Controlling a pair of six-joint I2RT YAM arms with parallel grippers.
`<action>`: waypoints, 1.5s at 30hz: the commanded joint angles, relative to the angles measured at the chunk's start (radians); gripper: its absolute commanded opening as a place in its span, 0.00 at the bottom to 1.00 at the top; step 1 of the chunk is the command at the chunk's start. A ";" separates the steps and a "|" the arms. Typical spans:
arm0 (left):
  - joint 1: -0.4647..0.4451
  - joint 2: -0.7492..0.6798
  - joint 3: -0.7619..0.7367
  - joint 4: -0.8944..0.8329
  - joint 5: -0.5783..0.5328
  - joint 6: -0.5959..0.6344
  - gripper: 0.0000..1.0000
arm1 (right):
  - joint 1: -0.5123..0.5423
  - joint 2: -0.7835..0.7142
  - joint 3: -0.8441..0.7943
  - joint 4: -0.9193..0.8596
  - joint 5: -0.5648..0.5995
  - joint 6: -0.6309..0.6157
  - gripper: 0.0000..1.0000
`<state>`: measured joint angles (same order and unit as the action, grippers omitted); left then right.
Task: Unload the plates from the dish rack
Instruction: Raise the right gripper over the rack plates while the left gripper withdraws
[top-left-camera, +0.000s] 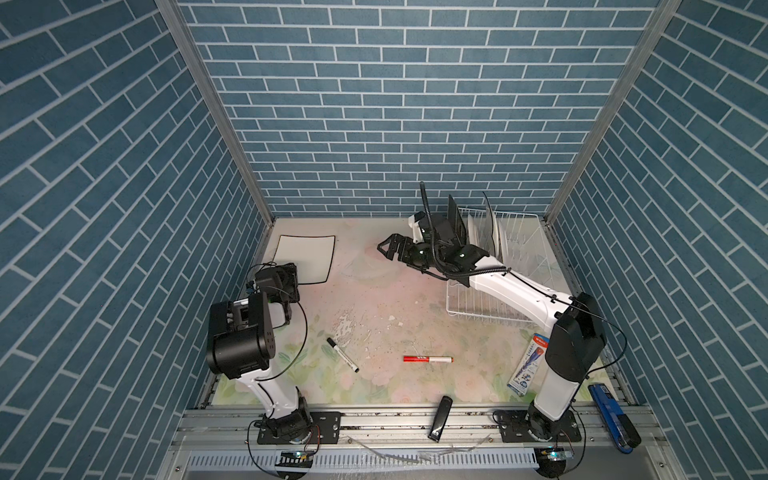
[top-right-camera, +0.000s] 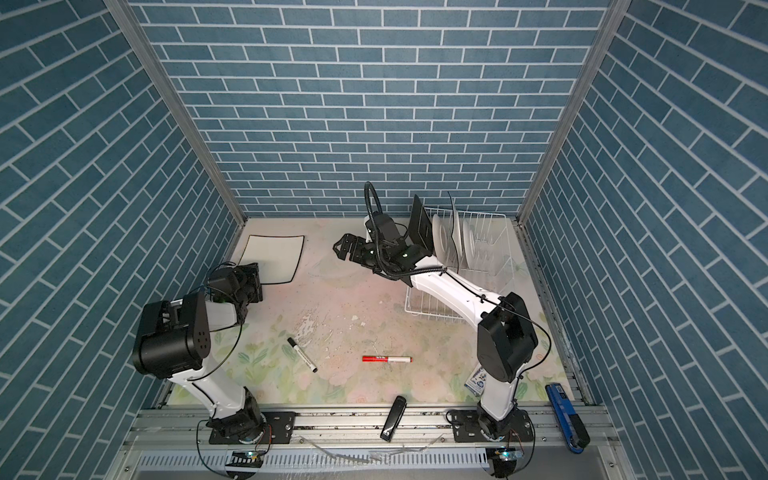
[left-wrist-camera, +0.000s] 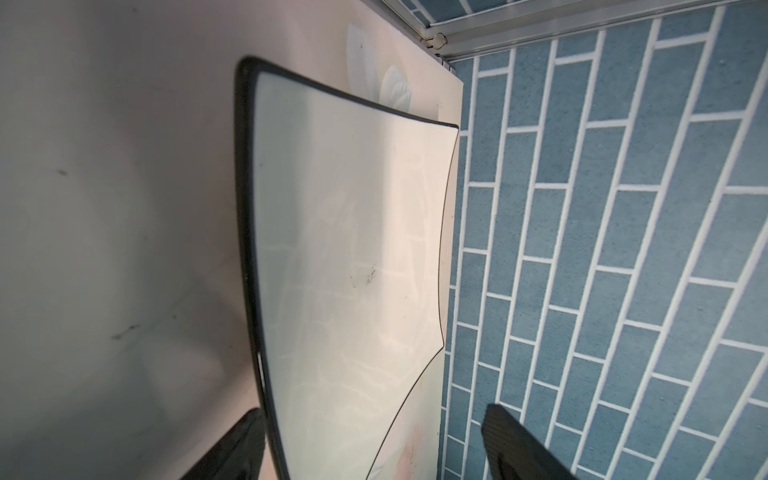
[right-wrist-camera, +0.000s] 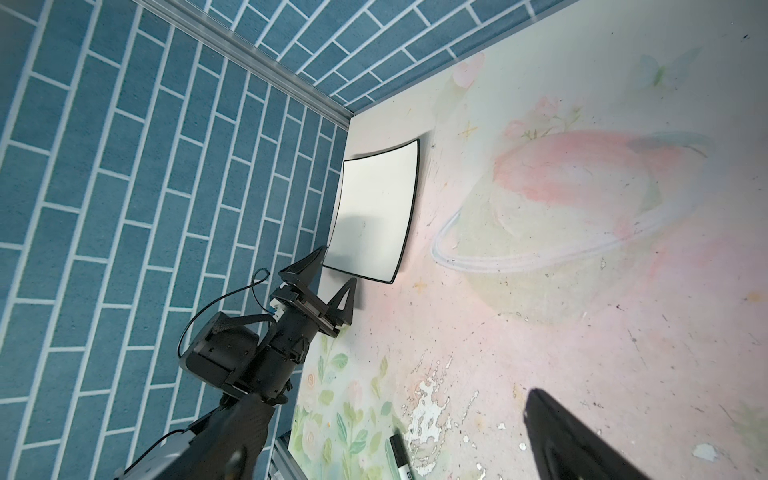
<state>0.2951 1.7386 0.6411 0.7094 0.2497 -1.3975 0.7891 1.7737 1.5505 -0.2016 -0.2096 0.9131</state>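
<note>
A square white plate (top-left-camera: 307, 257) (top-right-camera: 276, 257) with a thin black rim lies flat on the table at the back left. My left gripper (top-left-camera: 286, 276) (top-right-camera: 249, 276) is open at its near corner. In the left wrist view that plate (left-wrist-camera: 353, 249) runs between the spread fingers (left-wrist-camera: 232, 449) and is not gripped. The dish rack (top-left-camera: 511, 215) (top-right-camera: 486, 214) stands at the back right. It holds a black square plate (top-left-camera: 455, 220) (top-right-camera: 419, 226) and white plates (top-left-camera: 476, 232) (top-right-camera: 440, 237) on edge. My right gripper (top-left-camera: 388, 247) (top-right-camera: 343, 247) hangs open and empty left of the rack, above the table.
A black marker (top-left-camera: 343, 354) and a red marker (top-left-camera: 428, 358) lie in the middle front. At the front rail lies a black device (top-left-camera: 440, 417). A blue-and-white pen pack (top-left-camera: 530, 361) and a blue tool (top-left-camera: 613, 415) sit by the right arm's base. Brick-patterned walls enclose three sides.
</note>
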 joint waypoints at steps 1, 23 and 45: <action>0.005 -0.036 -0.016 0.023 0.005 0.021 0.84 | -0.002 -0.048 -0.031 0.008 0.008 0.024 0.98; 0.040 -0.286 -0.135 -0.135 0.086 0.144 0.86 | 0.000 -0.231 -0.157 -0.078 0.092 -0.037 0.98; -0.055 -0.793 -0.160 -0.577 0.193 0.473 0.89 | 0.062 -0.395 0.042 -0.734 0.635 -0.239 0.99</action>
<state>0.2680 0.9653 0.4931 0.2035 0.4129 -0.9722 0.8436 1.4101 1.5177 -0.7895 0.2562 0.7235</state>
